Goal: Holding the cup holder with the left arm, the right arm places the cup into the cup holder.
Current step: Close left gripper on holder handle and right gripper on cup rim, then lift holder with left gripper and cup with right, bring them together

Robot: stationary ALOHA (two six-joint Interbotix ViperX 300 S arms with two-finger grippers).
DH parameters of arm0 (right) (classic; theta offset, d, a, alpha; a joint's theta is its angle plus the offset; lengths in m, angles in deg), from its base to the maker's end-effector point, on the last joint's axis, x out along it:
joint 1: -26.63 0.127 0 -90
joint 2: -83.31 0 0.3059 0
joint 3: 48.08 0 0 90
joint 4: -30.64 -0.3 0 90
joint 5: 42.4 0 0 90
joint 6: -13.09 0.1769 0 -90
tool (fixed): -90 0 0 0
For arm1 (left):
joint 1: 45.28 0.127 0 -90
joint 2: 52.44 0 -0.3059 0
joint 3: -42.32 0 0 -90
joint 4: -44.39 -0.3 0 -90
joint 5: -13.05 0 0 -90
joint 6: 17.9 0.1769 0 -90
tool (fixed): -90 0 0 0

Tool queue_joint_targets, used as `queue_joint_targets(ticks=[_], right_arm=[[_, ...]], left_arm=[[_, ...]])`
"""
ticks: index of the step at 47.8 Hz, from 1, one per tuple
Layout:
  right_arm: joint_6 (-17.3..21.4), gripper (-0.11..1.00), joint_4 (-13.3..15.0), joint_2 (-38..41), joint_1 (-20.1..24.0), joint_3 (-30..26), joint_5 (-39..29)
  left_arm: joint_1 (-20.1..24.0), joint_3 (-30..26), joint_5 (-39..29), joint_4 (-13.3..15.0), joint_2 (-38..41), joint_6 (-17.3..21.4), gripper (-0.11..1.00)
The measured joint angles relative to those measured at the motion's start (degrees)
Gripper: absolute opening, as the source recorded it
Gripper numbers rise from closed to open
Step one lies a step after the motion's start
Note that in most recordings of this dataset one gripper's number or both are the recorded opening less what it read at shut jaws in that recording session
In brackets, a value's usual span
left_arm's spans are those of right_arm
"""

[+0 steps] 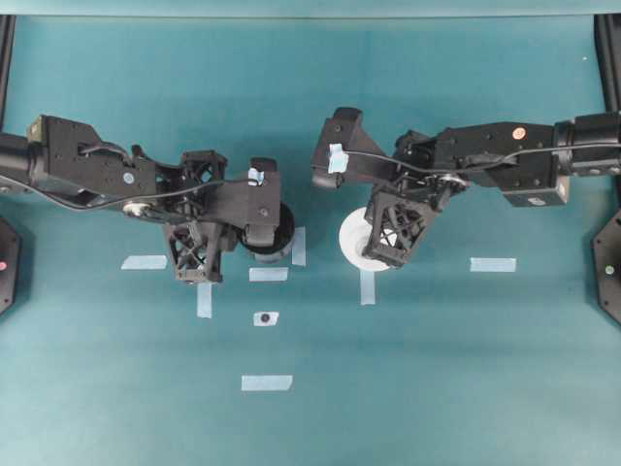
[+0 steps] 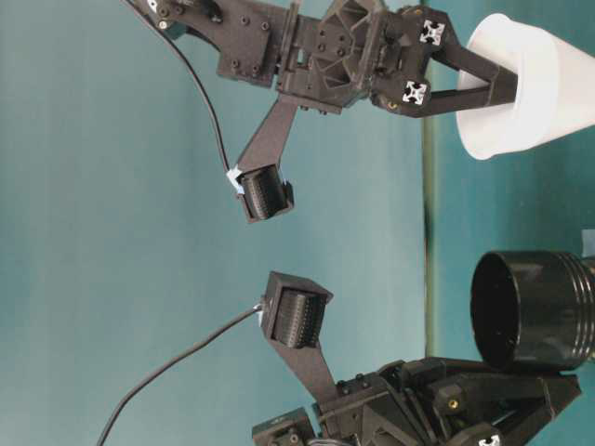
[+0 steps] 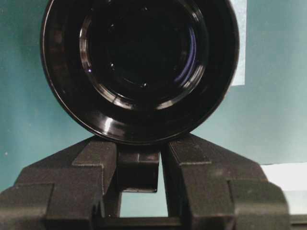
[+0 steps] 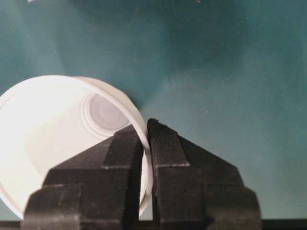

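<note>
The glossy black cup holder [image 3: 62,96] fills the top of the left wrist view, seen down into its mouth. My left gripper [image 3: 139,148] is shut on the small handle tab at its side. From overhead the cup holder [image 1: 277,235] shows partly under the left arm. The white cup [image 4: 53,129] is at the lower left of the right wrist view. My right gripper [image 4: 146,129] is shut on the cup's wall, one finger inside the rim and one outside. In the overhead view the cup [image 1: 354,238] is right of the holder, apart from it. The table-level view shows the cup [image 2: 539,84] and the cup holder [image 2: 530,311].
Pale blue tape strips lie on the teal table [image 1: 437,388], among them a low one [image 1: 267,382], a right one [image 1: 493,264] and a left one [image 1: 145,262]. A small tape piece with a black dot [image 1: 265,318] lies below the holder. Black frame posts [image 1: 609,58] stand at the sides.
</note>
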Motion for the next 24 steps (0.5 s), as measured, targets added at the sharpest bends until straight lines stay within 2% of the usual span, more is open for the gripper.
queue_joint_targets(ticks=[24], right_arm=[[0.09,0.07,-0.09,-2.9,-1.49,-0.09,-0.09]], left_arm=[[0.0,2.2,6.15,0.0,-3.25,-0.44,0.27]])
